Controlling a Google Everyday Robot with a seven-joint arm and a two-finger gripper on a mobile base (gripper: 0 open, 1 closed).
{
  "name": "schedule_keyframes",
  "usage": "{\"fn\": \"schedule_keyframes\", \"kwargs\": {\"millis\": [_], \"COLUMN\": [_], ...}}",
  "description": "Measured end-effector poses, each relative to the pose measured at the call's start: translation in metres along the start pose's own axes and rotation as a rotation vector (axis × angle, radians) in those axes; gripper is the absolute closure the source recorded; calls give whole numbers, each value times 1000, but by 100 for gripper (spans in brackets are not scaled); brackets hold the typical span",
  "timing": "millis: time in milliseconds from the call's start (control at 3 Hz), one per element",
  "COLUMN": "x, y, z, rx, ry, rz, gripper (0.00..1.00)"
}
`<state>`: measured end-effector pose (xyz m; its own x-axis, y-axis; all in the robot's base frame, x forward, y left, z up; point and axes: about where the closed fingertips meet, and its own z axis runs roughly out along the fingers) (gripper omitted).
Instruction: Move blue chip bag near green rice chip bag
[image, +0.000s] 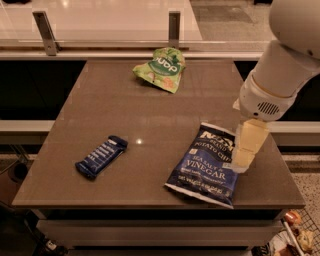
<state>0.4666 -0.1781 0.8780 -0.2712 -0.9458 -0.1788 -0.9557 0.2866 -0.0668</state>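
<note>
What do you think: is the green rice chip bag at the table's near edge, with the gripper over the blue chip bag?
No: the camera view shows the green rice chip bag at the far edge; the gripper is over the blue chip bag.

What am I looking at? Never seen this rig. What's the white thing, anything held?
One camera looks down on a brown table from the front. The white rounded thing at right is the robot's single arm; the cream piece at its end is the gripper, hanging at the right edge of a large dark navy glossy chip bag lying flat near the front. At the back lies a light green rice chip pouch; front left, a small narrow blue bar wrapper. The gripper does not hold the bag; whether it touches it cannot be told.
</note>
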Motion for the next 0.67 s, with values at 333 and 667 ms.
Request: {"fn": "schedule_keyframes", "kwargs": {"millis": [333,667], "x": [5,-2], "y": [11,20], "z": [19,31], "rx": [-50,-82], "ry": [-9,-42], "rz": [35,40], "gripper": [0,0]}}
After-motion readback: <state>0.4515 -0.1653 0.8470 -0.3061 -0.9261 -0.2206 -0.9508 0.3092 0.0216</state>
